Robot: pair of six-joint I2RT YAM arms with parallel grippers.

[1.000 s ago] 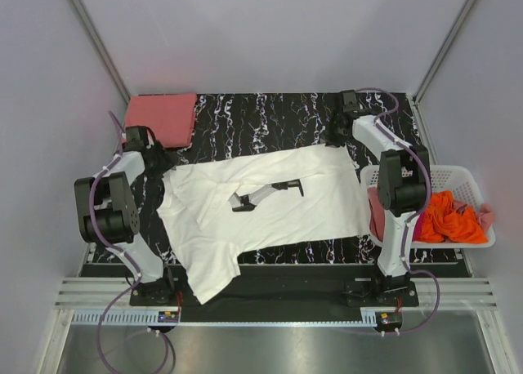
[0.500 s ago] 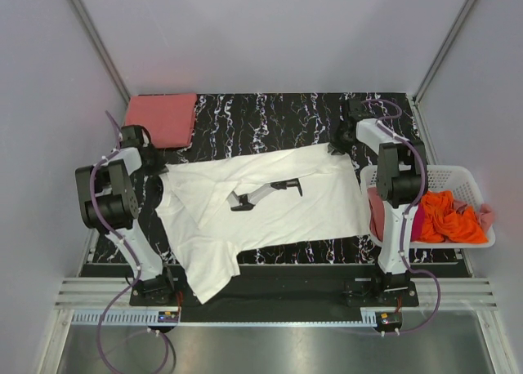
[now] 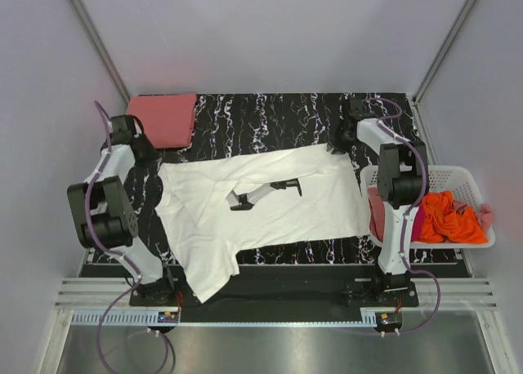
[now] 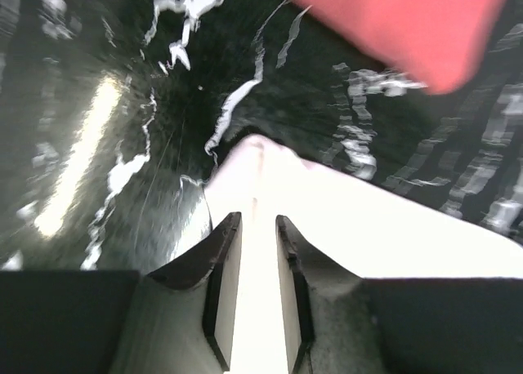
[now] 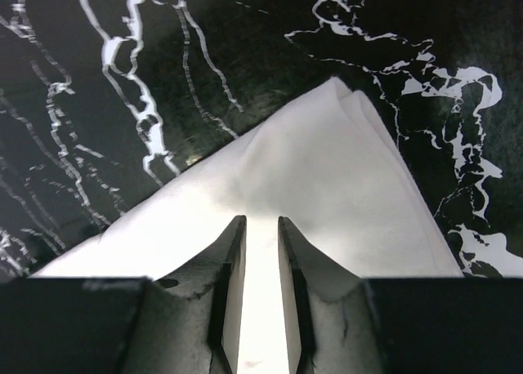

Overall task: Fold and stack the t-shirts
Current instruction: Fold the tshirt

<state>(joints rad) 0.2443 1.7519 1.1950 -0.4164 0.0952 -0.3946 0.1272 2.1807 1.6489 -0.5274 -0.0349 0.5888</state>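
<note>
Cream-white t-shirt (image 3: 270, 215): lies spread, front uneven, across the middle of the black marbled table (image 3: 278, 113). Its long side runs left to right. A black-and-grey shape shows near the centre. A flap at the near left reaches the table's near edge.

Left gripper (image 3: 154, 158): at the far-left corner of this shirt. In the left wrist view the left gripper (image 4: 257, 219) has its fingers drawn close, with nothing between them, above the cream-white t-shirt (image 4: 368, 235), and the corner tip showing beyond.

Right gripper (image 3: 337, 144): at the far-right corner. In the right wrist view the right gripper (image 5: 261, 220) is slightly open over the cream-white t-shirt (image 5: 327, 170), whose pointed corner lies flat on the table just ahead.

Salmon-pink t-shirt (image 3: 161, 117): folded, at the far-left corner of the table, apart from the cream one, also seen at (image 4: 392, 23).

White slatted basket (image 3: 458, 176): off the table's right edge, holding a crumpled orange t-shirt (image 3: 445, 219) and magenta cloth (image 3: 376, 215).
</note>
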